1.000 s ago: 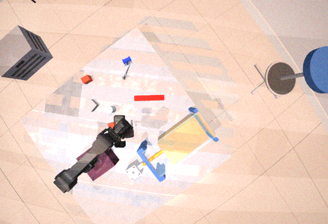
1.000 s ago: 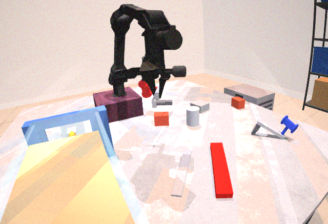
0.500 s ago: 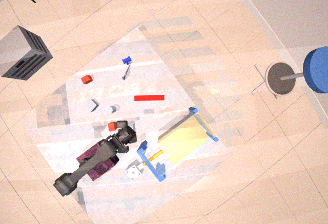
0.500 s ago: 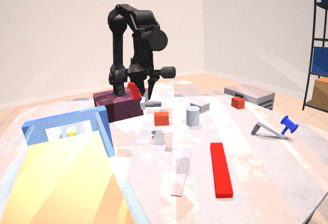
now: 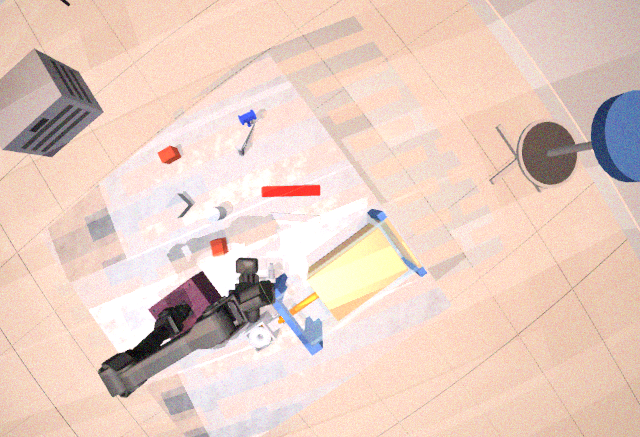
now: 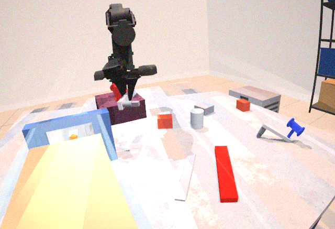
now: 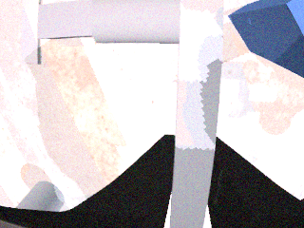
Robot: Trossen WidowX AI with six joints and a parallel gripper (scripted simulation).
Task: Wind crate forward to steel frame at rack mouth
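Observation:
My gripper [image 5: 264, 291] [image 6: 126, 96] [image 7: 190, 147] is shut on the grey winch handle [image 6: 126, 102] [image 7: 197, 108] and holds it by its flat bar, up off the bench. The handle's round stub [image 7: 127, 18] sticks out sideways at the far end. The white winch [image 5: 258, 338] with its round top hole stands just below my hand in the overhead view, beside the blue steel frame [image 5: 297, 318] [image 6: 67, 119] [image 7: 273, 26]. An orange strap [image 5: 302, 304] [image 6: 73, 137] runs from the winch through the frame to the crate under the yellowish clear guard [image 5: 356, 272] [image 6: 70, 180].
On the bench lie a red bar [image 5: 290, 190] [image 6: 225, 172], two orange cubes [image 5: 169, 154] [image 5: 219, 246], a grey cylinder [image 5: 219, 211] [image 6: 197, 118], a grey angle piece [image 5: 184, 203], a blue-knobbed tool [image 5: 247, 118] [image 6: 294, 130] and a flat grey strip [image 6: 186, 177]. The arm's maroon base [image 5: 191, 292] stands beside the winch.

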